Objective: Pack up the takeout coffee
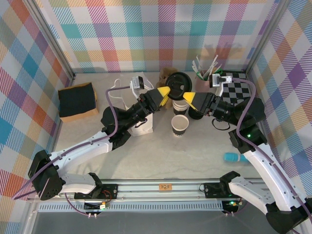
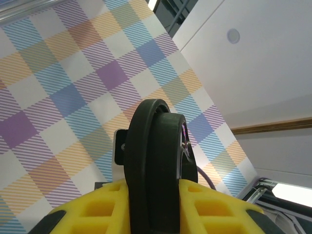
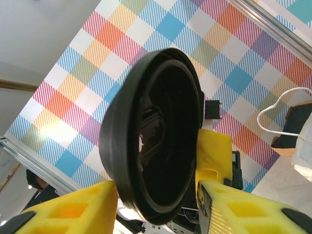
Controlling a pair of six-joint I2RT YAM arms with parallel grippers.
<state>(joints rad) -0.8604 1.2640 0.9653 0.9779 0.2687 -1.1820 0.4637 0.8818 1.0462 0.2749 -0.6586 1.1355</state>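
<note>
A round black plastic lid hangs above the middle of the table. My left gripper is shut on its rim. In the left wrist view the lid stands edge-on, pinched between the yellow fingers. My right gripper points up at the lid's underside, its jaws wide apart on either side of the lower rim. A small paper cup, white at the rim and dark below, stands open on the table in front of both grippers.
A stack of white cups and a dark round object sit under the grippers. A white bag lies left of centre. A black pad on cardboard, a cup of stirrers, a checkered board and a teal object surround them.
</note>
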